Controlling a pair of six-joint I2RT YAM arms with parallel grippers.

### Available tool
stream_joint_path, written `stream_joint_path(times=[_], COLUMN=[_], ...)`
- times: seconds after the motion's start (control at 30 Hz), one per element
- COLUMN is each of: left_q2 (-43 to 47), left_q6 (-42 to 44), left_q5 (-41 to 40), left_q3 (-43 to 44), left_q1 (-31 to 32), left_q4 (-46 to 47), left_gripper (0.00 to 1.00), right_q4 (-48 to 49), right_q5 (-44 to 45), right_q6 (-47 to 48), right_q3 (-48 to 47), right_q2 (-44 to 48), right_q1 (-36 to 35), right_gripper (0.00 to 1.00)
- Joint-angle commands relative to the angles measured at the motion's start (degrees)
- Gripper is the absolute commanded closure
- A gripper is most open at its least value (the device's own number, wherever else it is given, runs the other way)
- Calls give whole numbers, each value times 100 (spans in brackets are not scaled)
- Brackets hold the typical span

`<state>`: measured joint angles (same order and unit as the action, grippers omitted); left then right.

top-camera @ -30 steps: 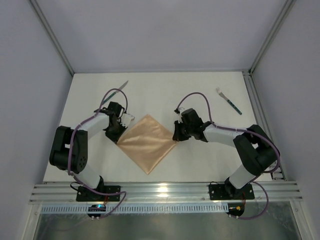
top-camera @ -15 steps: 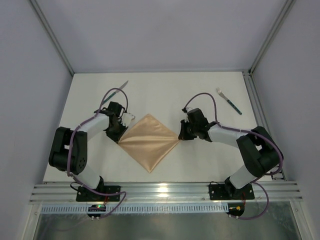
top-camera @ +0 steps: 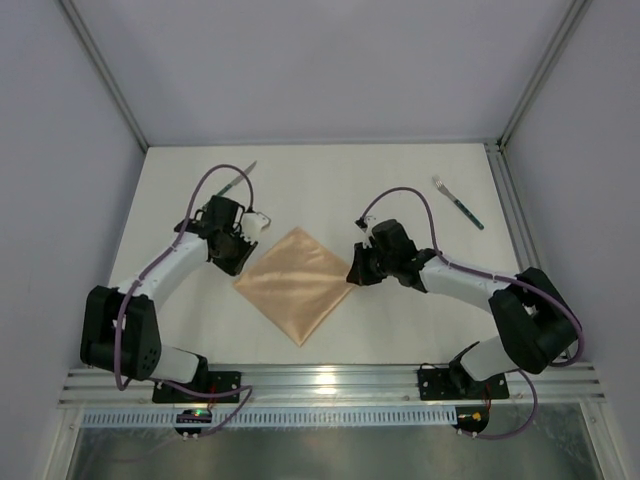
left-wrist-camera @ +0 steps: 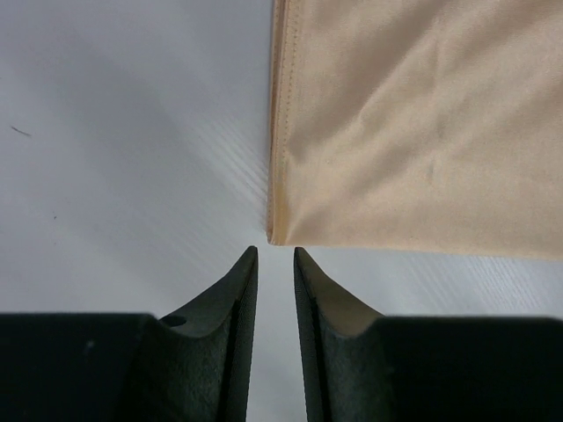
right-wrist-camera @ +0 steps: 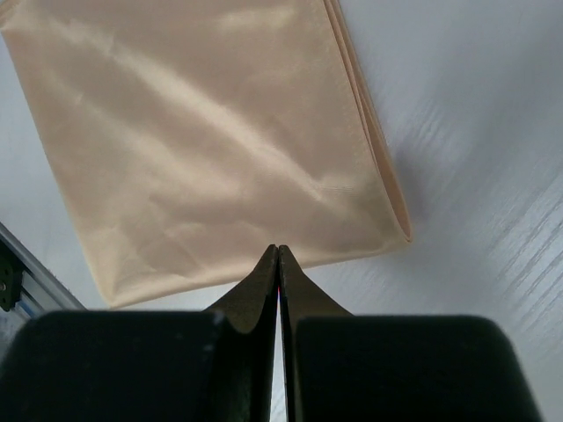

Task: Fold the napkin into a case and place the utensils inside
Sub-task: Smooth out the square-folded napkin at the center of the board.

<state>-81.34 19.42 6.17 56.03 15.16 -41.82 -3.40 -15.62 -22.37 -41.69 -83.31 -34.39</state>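
The napkin (top-camera: 297,285) lies flat on the tabletop (top-camera: 400,190), folded into a square and turned so it sits as a diamond. Several stacked layers show along one of its edges.

The left end effector (left-wrist-camera: 274,251) is low at the napkin's left corner. Its fingers are parted by a narrow gap and hold nothing, and the corner of the cloth is just beyond their tips.

The right end effector (right-wrist-camera: 278,249) is at the napkin's right side. Its fingers are pressed together and their tips meet over the cloth's near edge, with no cloth visibly pinched between them.

The knife (top-camera: 232,183) lies beyond the napkin to the far left, well apart from it. The fork (top-camera: 457,202) lies to the napkin's far right, also well apart.
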Motion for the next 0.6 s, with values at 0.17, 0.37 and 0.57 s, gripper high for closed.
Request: stream_joint_path(times=[0.17,0.37,0.57], left_q2=[-759,-481,-93], left_q6=[53,79,36], left_q5=[-800,-365,94], left_q3=[-637,-550,162], left_q1=[251,251,242], left_q4=[622,483,-150], left_gripper=[80,80,68], right_q4=[226,-450,-1040], right_q5=[155,-37,-458], right_q6=[-277,83,759], right_q3=[355,-391,-2183], right_q2=[-466,-187,-343], right_q1=[11,20,20], right_gripper=[96,96,85])
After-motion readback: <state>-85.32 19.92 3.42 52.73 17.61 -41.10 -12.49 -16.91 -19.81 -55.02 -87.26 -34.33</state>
